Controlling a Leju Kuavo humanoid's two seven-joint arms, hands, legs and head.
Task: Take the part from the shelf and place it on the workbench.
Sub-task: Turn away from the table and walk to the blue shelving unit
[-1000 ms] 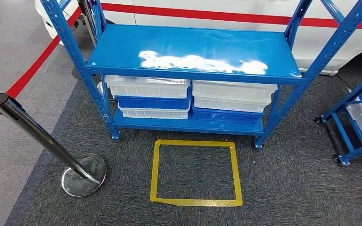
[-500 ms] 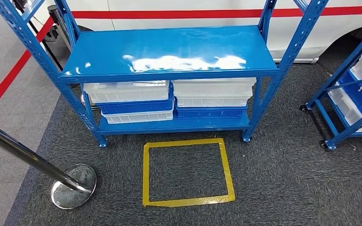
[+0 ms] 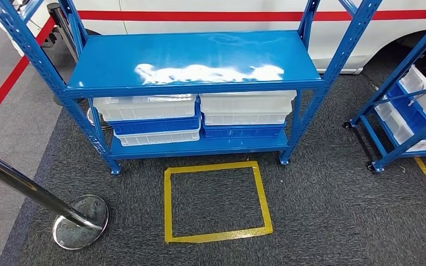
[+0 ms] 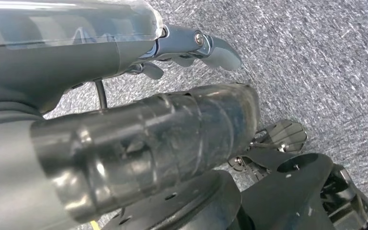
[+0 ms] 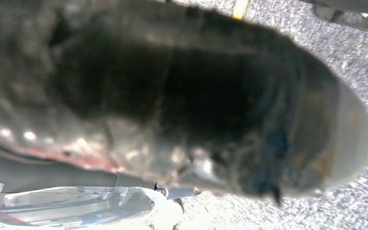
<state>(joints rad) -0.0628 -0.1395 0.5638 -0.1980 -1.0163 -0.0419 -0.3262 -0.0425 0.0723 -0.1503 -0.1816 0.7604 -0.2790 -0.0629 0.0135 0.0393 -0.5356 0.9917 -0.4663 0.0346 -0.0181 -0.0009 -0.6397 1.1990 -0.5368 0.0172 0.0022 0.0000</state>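
Observation:
A blue metal shelf (image 3: 194, 58) stands ahead in the head view, its top board bare and shiny. On its lower board sit stacked white bins (image 3: 144, 106) and blue bins (image 3: 155, 126); what they hold is hidden. My left hand (image 4: 191, 96) hangs over grey carpet, thumb and fingers apart, holding nothing. My right hand (image 5: 196, 105) is a dark blur over the same carpet, its thumb stretched out with nothing against it.
A yellow tape square (image 3: 216, 235) marks the carpet in front of the shelf. A chrome stanchion (image 3: 80, 221) stands at the near left. A second blue rack (image 3: 410, 111) with bins stands at the right. A white vehicle (image 3: 366, 33) is behind the shelf.
The whole picture has shifted: the camera turned and the shelf now sits squarer and a little more to the left. Nothing on the shelf has moved.

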